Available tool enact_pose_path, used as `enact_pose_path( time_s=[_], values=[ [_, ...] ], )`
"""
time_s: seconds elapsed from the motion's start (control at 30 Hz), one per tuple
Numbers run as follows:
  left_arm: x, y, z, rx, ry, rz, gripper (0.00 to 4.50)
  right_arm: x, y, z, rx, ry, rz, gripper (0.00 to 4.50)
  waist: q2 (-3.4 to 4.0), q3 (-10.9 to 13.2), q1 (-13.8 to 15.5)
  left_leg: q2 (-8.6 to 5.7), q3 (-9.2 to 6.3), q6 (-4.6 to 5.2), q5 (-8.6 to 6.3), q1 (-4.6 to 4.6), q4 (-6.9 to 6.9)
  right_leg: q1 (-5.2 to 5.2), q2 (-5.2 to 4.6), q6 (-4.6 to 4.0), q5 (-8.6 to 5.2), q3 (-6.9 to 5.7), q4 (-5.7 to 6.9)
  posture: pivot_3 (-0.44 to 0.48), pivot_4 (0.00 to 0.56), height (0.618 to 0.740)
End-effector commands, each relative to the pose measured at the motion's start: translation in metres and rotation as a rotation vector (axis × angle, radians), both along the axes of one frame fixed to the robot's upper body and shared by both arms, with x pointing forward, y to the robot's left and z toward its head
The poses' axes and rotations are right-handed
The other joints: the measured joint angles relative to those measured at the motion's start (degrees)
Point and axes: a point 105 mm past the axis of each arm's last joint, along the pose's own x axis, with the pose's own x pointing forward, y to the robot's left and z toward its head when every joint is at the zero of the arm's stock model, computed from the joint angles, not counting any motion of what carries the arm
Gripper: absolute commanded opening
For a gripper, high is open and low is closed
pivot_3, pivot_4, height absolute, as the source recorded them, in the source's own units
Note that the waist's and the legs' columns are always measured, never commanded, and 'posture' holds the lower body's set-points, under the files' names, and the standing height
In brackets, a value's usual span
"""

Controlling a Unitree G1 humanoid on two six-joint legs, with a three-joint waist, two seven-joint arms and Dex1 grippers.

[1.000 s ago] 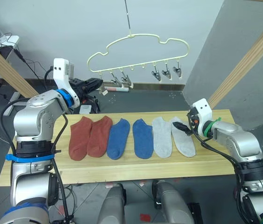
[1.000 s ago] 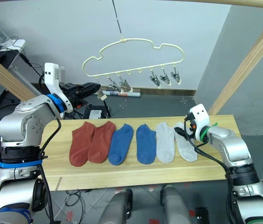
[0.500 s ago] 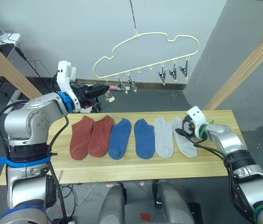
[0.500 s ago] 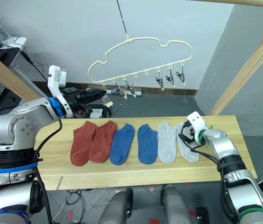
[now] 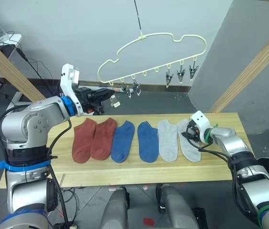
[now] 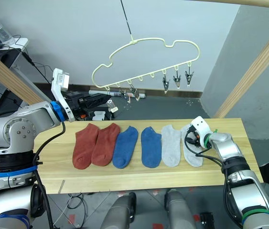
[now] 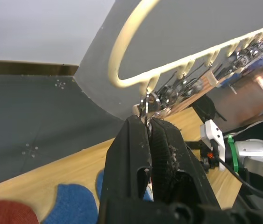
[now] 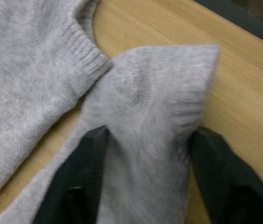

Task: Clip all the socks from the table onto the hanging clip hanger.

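**Left fingers at the end clip, right fingers around a grey sock**

Across the middle of the frame, six socks lie in a row on the wooden counter [image 5: 124, 168]: two rust-red socks [image 5: 92, 139], two blue socks [image 5: 135, 140] and two light grey socks [image 5: 177, 139]. At the right, the right gripper [image 5: 190, 136] sits on the outermost grey sock [image 8: 140, 135], its fingers [image 8: 220, 182] partly closed and closing with the cuff between them, lower on the sock than a second ago. Upper centre, the pale yellow-green clip hanger [image 5: 153, 51] hangs from a thin hook; it sits further right in the frame than before, though the whole view has shifted too. The left gripper [image 7: 148, 122] has reached the hanger's leftmost metal clip [image 7: 146, 105], fingers nearly together with the clip's upper end between their tips.
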Motion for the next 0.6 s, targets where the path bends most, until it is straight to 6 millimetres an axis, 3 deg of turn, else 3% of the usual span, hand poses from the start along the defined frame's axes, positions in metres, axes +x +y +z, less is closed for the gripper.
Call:
enact_pose_path(
  time_s=[0.03,0.17,0.23,0.3,0.43,0.5,0.6],
  values=[
    [-0.004,-0.002,0.013,-0.001,-0.046,-0.009,0.00,-0.006,-0.004,-0.005,-0.037,-0.003,0.021,1.24,0.00,0.00,0.03,0.00,0.00,0.00,0.00,0.00,0.00,0.00,0.00,0.00,0.00,0.00,0.00,0.038,0.310,0.740],
    [-0.005,-0.002,0.015,-0.031,-0.032,-0.014,0.00,-0.013,-0.014,0.014,-0.075,-0.079,0.067,0.03,0.00,0.01,0.15,0.01,-0.01,0.00,0.00,0.00,0.00,0.01,-0.02,0.00,0.00,0.01,-0.01,0.043,0.315,0.740],
    [-0.006,-0.002,0.017,-0.056,-0.019,-0.020,0.00,-0.019,-0.012,0.028,-0.074,-0.115,0.120,0.03,-0.01,0.09,0.29,0.01,-0.03,0.00,0.00,-0.02,-0.01,0.00,-0.05,0.01,0.00,-0.01,-0.01,0.043,0.317,0.740],
    [-0.007,-0.002,0.019,-0.095,0.002,-0.032,0.00,-0.040,0.007,0.049,-0.029,-0.117,0.281,0.03,0.00,0.20,0.28,0.00,-0.02,0.00,0.00,-0.04,0.00,0.00,-0.10,0.06,-0.03,0.01,-0.02,0.043,0.321,0.740],
    [-0.010,-0.003,0.022,-0.150,0.035,-0.058,0.00,-0.068,0.032,0.072,0.027,-0.099,0.468,0.03,-0.03,0.34,-0.04,-0.01,-0.04,0.00,0.00,-0.04,0.01,0.00,-0.06,0.10,-0.04,-0.02,-0.02,0.035,0.323,0.740],
    [-0.014,-0.005,0.025,-0.215,0.082,-0.107,0.00,-0.085,0.062,0.097,0.144,-0.085,0.587,0.03,-0.02,0.40,-0.08,0.00,-0.05,0.00,0.00,-0.02,0.01,0.00,-0.01,0.10,-0.04,-0.02,0.00,0.029,0.321,0.740],
    [-0.017,-0.005,0.024,-0.263,0.129,-0.138,0.00,-0.111,0.099,0.114,0.255,-0.030,0.754,0.03,-0.02,0.43,-0.07,0.02,-0.13,0.00,0.00,-0.01,0.02,-0.01,0.08,0.10,-0.04,-0.10,0.04,0.029,0.321,0.740]
  ],
)
